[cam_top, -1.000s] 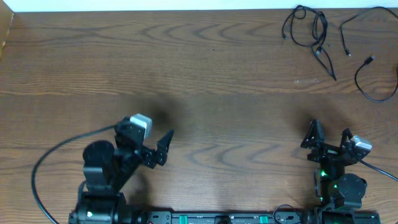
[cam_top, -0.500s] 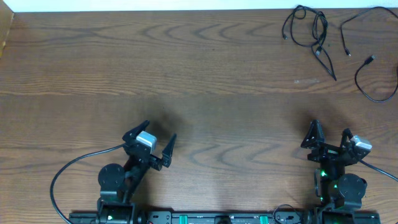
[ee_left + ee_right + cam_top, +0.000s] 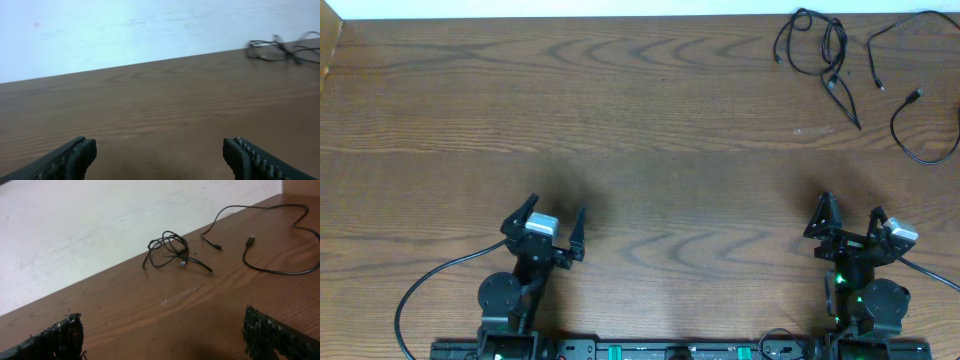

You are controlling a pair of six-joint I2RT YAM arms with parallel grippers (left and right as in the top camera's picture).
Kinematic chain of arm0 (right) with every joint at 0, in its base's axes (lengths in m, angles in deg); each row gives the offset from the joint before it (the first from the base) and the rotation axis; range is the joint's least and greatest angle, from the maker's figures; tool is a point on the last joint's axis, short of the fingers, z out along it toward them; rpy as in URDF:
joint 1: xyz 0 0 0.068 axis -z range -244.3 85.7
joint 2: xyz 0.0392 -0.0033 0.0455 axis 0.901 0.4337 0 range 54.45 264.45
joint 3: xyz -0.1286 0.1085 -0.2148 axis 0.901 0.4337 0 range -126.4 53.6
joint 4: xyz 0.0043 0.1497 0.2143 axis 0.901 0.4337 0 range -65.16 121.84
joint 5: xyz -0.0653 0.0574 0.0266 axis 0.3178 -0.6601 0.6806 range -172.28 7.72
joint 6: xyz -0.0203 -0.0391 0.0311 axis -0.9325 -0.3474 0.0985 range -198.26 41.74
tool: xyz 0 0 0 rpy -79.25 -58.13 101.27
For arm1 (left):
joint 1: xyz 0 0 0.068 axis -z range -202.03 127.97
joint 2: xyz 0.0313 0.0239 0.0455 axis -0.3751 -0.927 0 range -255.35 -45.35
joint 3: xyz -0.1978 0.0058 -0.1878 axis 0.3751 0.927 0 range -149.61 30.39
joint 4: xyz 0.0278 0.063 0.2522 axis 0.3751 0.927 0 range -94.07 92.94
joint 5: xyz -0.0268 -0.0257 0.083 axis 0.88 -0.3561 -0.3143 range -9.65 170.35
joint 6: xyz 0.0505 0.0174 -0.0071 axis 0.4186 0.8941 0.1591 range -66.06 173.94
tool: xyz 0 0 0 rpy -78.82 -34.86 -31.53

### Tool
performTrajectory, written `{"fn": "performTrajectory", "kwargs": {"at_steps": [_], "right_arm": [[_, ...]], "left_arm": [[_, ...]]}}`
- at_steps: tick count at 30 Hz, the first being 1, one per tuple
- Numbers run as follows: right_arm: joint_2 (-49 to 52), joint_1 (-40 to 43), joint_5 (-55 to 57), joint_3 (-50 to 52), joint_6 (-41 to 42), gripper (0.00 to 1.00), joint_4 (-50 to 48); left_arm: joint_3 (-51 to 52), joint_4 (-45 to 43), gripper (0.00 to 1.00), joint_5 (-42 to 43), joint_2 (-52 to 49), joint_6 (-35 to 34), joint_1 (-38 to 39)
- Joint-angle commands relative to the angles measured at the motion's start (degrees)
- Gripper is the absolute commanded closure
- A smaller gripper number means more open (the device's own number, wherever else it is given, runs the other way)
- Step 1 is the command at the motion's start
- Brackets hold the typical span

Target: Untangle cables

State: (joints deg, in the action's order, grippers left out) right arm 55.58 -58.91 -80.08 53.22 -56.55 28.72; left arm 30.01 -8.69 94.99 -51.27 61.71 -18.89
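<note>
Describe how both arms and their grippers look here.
The left arm and right arm are black with round joint housings. The left gripper and right gripper each have two tapered black fingers with ribbed inner faces and a silver-white camera block at the wrist. A thick black cable loops from the left arm; green lights glow on the right.

Black cables [image 3: 170, 250] lie tangled on table [image 3: 150, 315] beyond spread fingers [image 3: 62, 335].

The left tool [image 3: 551, 220] is now drawn back and lowered over its base at the near edge of the bench [image 3: 640, 120], squared toward the far edge, with its arm cable [image 3: 430, 285] shifted rightward.
</note>
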Motion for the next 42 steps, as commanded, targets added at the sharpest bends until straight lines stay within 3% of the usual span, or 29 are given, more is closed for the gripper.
{"fn": "performTrajectory", "kwargs": {"at_steps": [1,7,42], "right_arm": [[0.0,-0.2,0.5,0.1,-0.3,0.01,0.2],[0.0,-0.2,0.4,0.1,-0.3,0.01,0.2],[0.0,-0.2,0.8,0.1,-0.8,0.01,0.2]], "left_arm": [[0.2,0.8,0.12,-8.3,2.0,0.9,-0.2],[0.2,8.3,0.12,-9.2,4.7,2.2,-1.3],[0.2,8.4,0.12,-9.7,5.6,2.5,-1.6]]}}
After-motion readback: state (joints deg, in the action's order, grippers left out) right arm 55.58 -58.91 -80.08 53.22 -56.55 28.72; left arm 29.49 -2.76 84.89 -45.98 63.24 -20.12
